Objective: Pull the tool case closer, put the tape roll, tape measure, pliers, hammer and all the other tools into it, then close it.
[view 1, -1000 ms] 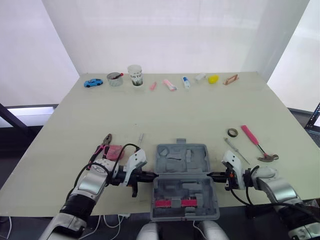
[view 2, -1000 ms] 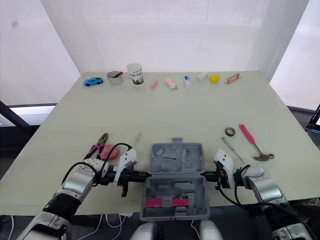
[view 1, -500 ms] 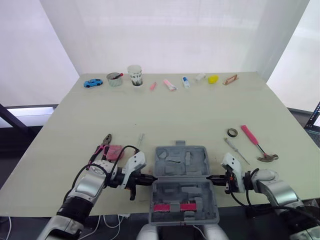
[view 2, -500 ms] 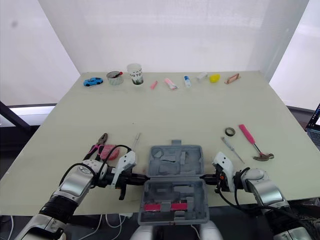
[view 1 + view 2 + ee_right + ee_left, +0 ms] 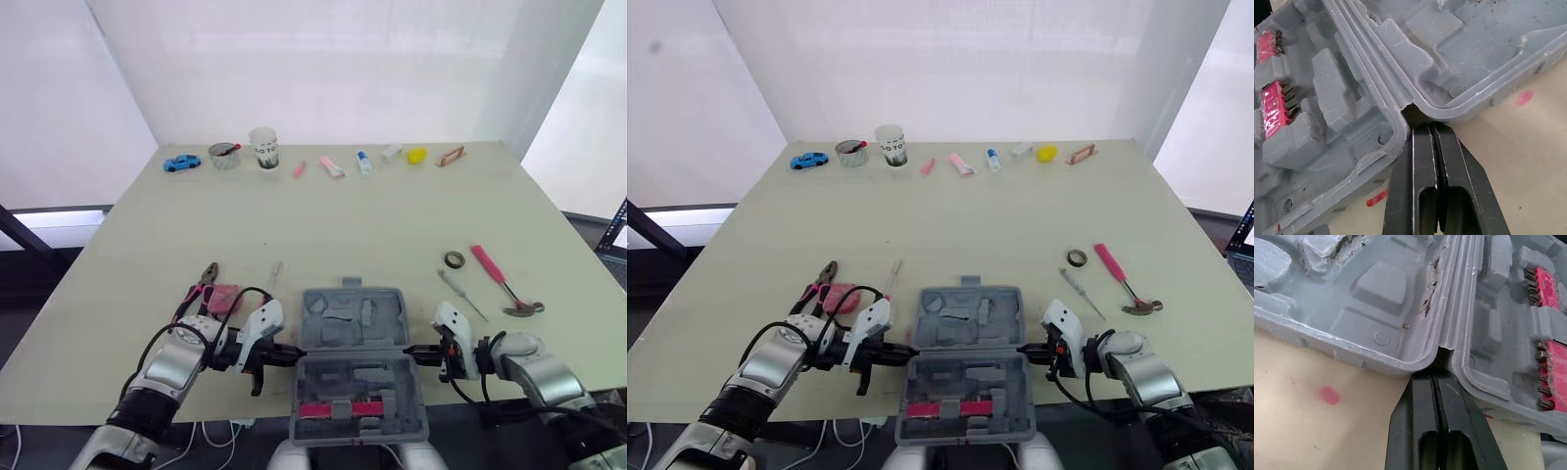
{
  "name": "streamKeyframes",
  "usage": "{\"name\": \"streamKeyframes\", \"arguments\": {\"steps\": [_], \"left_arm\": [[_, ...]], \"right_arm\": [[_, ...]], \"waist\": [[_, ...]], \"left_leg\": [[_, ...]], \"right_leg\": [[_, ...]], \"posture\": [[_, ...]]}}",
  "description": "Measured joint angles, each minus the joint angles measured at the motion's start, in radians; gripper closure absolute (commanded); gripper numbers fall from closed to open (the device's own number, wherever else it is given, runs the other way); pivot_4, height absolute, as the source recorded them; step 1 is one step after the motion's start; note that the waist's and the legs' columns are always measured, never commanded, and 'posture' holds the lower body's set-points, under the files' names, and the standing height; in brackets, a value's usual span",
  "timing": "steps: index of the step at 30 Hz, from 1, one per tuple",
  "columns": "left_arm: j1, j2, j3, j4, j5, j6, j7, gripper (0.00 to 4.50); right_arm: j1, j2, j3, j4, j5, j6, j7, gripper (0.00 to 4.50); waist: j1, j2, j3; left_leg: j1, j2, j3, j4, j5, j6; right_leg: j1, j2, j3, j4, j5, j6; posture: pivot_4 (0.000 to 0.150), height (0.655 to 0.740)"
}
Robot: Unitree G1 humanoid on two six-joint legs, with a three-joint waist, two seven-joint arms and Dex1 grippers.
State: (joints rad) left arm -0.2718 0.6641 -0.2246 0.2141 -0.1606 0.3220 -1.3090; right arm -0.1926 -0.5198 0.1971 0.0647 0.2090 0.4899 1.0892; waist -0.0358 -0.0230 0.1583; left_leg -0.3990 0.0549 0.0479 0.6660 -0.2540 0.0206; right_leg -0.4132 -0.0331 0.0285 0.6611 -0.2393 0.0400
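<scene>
Left wrist view has the left tool (image 5: pixel 1436 378) clenched empty, its tips wedged in the hinge notch (image 5: pixel 1443 350) of the open tool case (image 5: pixel 1371 293) just ahead, the right tool (image 5: pixel 1431 128) likewise opposite, probably to drag it along the counter (image 5: pixel 1312 431).

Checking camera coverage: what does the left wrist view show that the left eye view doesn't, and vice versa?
Left wrist: the left gripper, shut, tips at the tool case's hinge notch; a pink mark on the table. Left eye: pliers, hammer, tape roll, the right gripper at the case's opposite side. Both: the open case and its pink bit holders.
</scene>
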Motion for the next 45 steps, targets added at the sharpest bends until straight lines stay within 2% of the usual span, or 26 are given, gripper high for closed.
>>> {"name": "streamKeyframes", "arguments": {"steps": [34, 40, 45], "left_arm": [[0.008, 0.013, 0.012, -0.001, -0.011, 0.004, 0.006, 4.5], [0.056, 0.019, 0.043, -0.047, -0.041, 0.029, 0.035, 4.5], [0.148, 0.09, 0.115, -0.147, -0.08, 0.088, 0.07, 4.5]], "right_arm": [[0.014, -0.042, -0.033, 0.051, 0.007, -0.101, -0.027, 4.48], [0.066, -0.081, -0.068, -0.007, 0.016, -0.099, -0.059, 4.48], [0.144, -0.127, -0.168, -0.069, 0.028, -0.107, -0.109, 4.48]], "waist": [[0.0, 0.0, 0.0], [0.002, 0.0, 0.0], [0.003, 0.0, 0.001]], "left_leg": [[0.0, 0.0, 0.0, 0.001, 0.0, 0.0], [-0.001, 0.0, 0.0, 0.001, 0.0, 0.0], [-0.001, 0.001, 0.0, 0.0, 0.0, 0.0]], "right_leg": [[0.0, 0.0, 0.0, 0.0, 0.0, 0.0], [0.0, -0.001, 0.0, 0.0, 0.0, 0.0], [-0.001, -0.001, 0.0, 0.0, -0.002, -0.003]], "posture": [[0.15, 0.74], [0.15, 0.74], [0.15, 0.74]]}}
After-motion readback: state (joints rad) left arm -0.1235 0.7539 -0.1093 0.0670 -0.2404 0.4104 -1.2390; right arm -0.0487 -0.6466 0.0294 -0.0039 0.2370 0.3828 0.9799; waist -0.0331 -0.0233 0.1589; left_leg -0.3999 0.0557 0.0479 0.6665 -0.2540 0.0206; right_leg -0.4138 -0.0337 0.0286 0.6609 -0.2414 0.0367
